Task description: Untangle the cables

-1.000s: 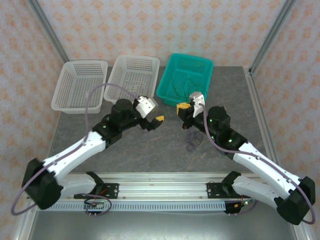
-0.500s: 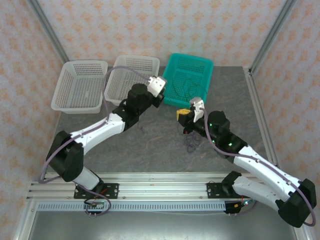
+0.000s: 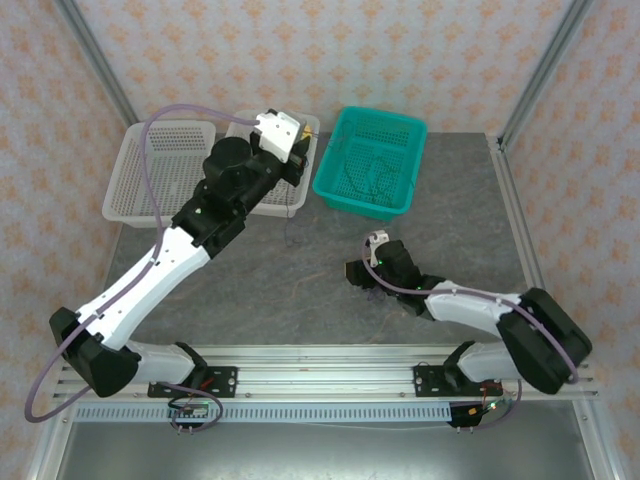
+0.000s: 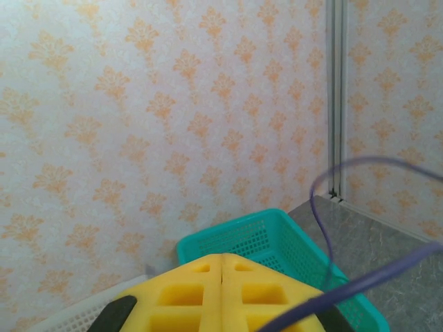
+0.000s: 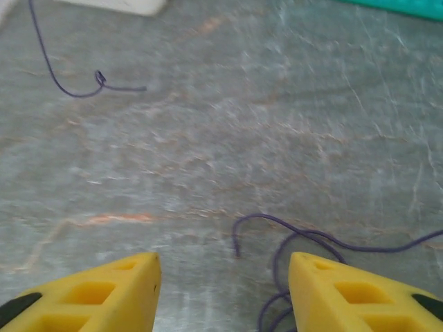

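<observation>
Compared with half a second ago, the left claw [image 3: 308, 135] is riding higher and a little nearer the back wall. It is off the near corner of the teal basket [image 3: 412, 128] and over the middle white basket [image 3: 245, 128]. The right claw [image 3: 358, 275] is sitting much lower and closer to the arm bases, down at the counter [image 3: 470, 210].

In the left wrist view, the left claw [image 4: 221, 266] is showing its yellow fingers pressed together, nipping a lifted purple cable [image 4: 320, 221]. That cable is arching up and to the right in front of the teal basket [image 4: 277, 238]. From above, it is hanging as one thin strand [image 3: 290, 225] from under the claw, past the white basket's near edge, down to the counter. In the right wrist view, a knotted purple tail [image 5: 83, 90] is lying on the counter [image 5: 277, 104], well apart from the right claw.

The right claw [image 5: 221, 270] is hovering low with its fingers standing apart. A loose purple cable [image 5: 304, 238] is curling on the gray surface between them and just ahead of them. I cannot tell whether it is one piece with the lifted strand.

Farther out, more thin cables [image 3: 365, 175] are lying inside the teal basket, their colors too fine to make out. The left white basket [image 3: 150, 205] is sitting beside the middle one at the far left of the counter.
</observation>
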You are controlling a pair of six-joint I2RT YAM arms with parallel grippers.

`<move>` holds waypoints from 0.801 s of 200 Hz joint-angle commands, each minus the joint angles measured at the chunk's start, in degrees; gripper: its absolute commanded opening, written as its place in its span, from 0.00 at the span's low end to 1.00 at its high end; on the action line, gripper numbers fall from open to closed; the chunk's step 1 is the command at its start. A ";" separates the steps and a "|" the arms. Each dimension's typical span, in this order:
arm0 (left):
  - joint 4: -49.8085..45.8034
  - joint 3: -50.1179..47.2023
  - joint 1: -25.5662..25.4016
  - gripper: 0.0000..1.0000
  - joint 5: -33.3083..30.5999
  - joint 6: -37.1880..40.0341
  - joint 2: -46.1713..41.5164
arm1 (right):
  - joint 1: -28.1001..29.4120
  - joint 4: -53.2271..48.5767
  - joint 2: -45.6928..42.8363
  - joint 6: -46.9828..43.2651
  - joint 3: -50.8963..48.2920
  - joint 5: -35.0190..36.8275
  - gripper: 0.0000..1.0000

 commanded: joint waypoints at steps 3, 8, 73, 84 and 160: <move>-6.32 6.03 0.62 0.00 -4.47 0.48 0.20 | -0.12 1.95 3.36 7.45 0.51 7.63 0.42; -7.29 7.41 0.90 0.00 -5.67 0.72 0.56 | -0.15 1.98 3.63 8.54 0.25 8.45 0.41; -16.63 33.29 14.35 0.00 -9.73 0.92 11.77 | -0.23 -5.21 -1.64 14.00 1.91 5.43 0.45; -17.82 38.44 16.42 0.00 -9.58 1.19 14.24 | -0.22 -7.01 -3.36 14.70 2.73 4.59 0.47; -25.60 74.07 30.53 0.00 -16.12 5.52 36.16 | -0.24 -18.91 -14.94 16.72 7.19 4.87 0.59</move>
